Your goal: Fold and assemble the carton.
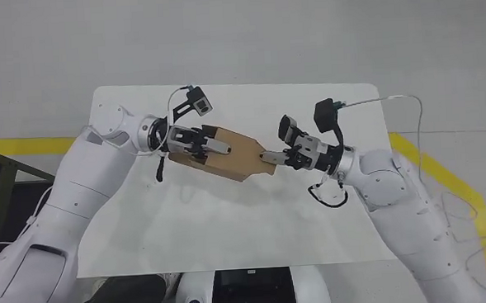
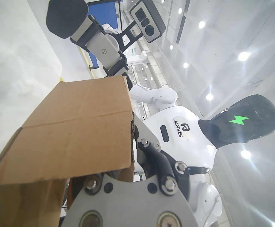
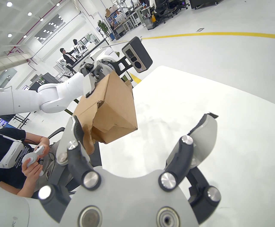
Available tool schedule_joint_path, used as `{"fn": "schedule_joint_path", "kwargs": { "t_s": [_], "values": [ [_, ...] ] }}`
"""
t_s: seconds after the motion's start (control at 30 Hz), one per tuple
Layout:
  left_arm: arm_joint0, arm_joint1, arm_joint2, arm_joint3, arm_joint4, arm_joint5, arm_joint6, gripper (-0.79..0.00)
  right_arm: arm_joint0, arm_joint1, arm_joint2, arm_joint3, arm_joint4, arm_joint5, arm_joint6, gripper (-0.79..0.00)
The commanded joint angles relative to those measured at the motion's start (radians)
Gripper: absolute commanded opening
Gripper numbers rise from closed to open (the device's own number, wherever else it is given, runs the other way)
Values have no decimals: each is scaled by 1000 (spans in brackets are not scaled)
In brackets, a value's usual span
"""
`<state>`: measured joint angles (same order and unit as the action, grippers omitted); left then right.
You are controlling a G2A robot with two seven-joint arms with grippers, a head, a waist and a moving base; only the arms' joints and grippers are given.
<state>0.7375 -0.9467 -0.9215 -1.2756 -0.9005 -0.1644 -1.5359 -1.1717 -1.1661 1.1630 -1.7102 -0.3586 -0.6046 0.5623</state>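
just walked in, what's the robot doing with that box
It is assembling a brown cardboard carton over the white table. The left gripper is clamped on one end of it. The right gripper is open at the other end, one finger against a crumpled flap. That end is not yet closed.

Brown carton (image 2: 75,129) clamped in left end effector (image 2: 134,139); right end effector (image 2: 96,49) at far corner

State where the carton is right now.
In the top view the carton is over the middle of the table, between the left gripper and the right gripper at its ends.
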Motion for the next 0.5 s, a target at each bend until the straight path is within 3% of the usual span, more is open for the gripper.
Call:
{"fn": "schedule_joint_path", "kwargs": {
  "t_s": [0.0, 0.47],
  "values": [
    [0, 2, 2, -2, -8, 3, 0, -785, -1, 0, -3, -1, -6, 1, -3, 0],
    [-9, 14, 39, -22, -77, 15, 0, -785, 8, -4, -45, 2, -42, 7, -35, 0]
  ]
}}
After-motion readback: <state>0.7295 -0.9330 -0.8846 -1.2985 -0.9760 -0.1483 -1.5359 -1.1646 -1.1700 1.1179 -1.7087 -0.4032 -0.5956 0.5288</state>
